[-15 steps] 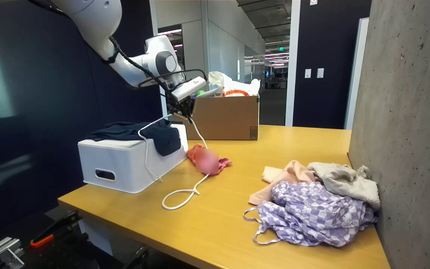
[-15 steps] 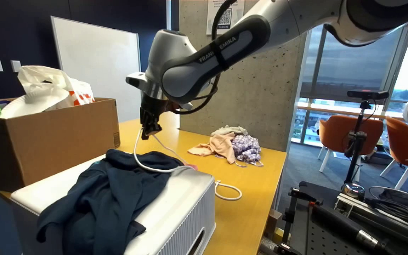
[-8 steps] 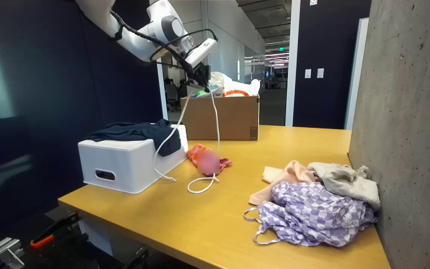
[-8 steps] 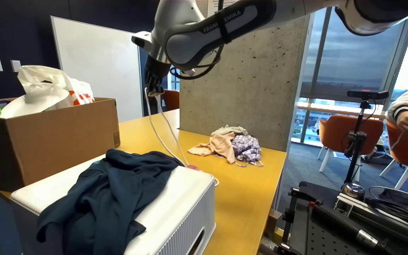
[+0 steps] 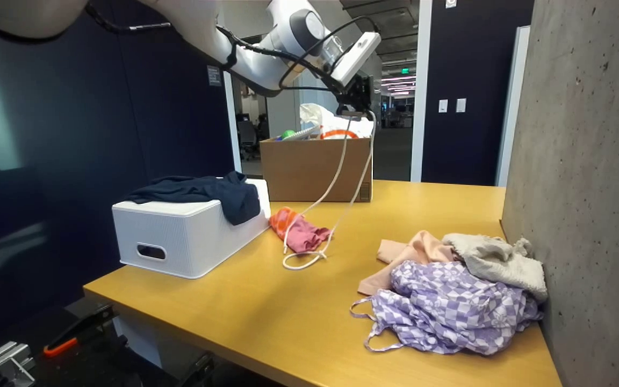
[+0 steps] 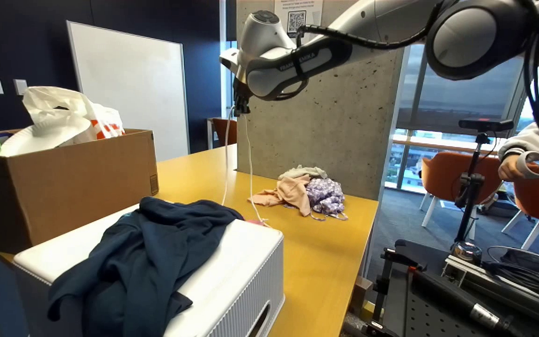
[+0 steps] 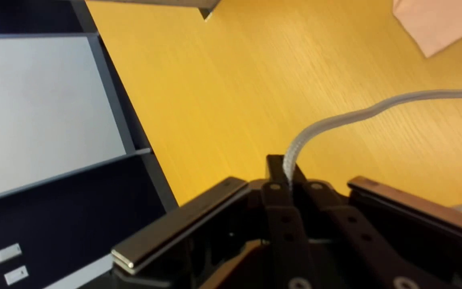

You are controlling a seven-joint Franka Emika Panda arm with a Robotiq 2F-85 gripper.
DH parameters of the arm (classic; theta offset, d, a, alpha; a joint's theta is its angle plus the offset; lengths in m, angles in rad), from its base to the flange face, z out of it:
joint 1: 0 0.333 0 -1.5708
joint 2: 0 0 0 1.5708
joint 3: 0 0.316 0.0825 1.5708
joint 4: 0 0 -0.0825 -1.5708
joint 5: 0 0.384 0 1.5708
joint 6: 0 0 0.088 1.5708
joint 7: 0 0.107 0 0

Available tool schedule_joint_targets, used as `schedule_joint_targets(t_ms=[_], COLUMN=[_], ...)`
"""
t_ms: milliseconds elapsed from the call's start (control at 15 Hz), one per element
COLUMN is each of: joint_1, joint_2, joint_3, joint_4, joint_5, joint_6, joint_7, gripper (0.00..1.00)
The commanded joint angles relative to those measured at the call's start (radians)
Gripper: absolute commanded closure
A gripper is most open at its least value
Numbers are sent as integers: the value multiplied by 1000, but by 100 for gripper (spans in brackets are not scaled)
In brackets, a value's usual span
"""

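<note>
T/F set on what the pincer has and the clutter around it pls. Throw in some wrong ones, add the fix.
1. The pincer is shut on a white rope. True.
2. Nothing is draped over any box. False: a dark blue garment lies over the top of a white box.
3. A purple checked garment lies on the table near the concrete pillar. True.
4. The purple checked garment hangs from the pincer. False: the white rope does.
5. Some white bags stick up out of the cardboard box. True.
6. All the cloth is in a single heap. False: a pink-and-orange cloth lies apart from the purple checked garment.
</note>
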Motion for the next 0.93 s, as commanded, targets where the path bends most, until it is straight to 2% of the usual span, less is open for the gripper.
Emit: schedule_joint_targets(t_ms=[0, 267, 333, 533, 600, 667, 867], joint_1=[-36, -44, -34, -21, -18, -14, 10], joint_2=[143, 235, 248, 282, 294, 304, 321], joint_3=[-60, -157, -194, -249, -260, -268, -294], joint_4=[242, 359, 363, 366, 364, 364, 354], joint_5=[-22, -91, -97, -132, -133, -130, -121], joint_6=[-25, -8, -4, -26, -30, -37, -75], joint_7=[86, 169, 189, 233, 253, 270, 342], gripper=[99, 99, 99, 99, 72, 71, 51])
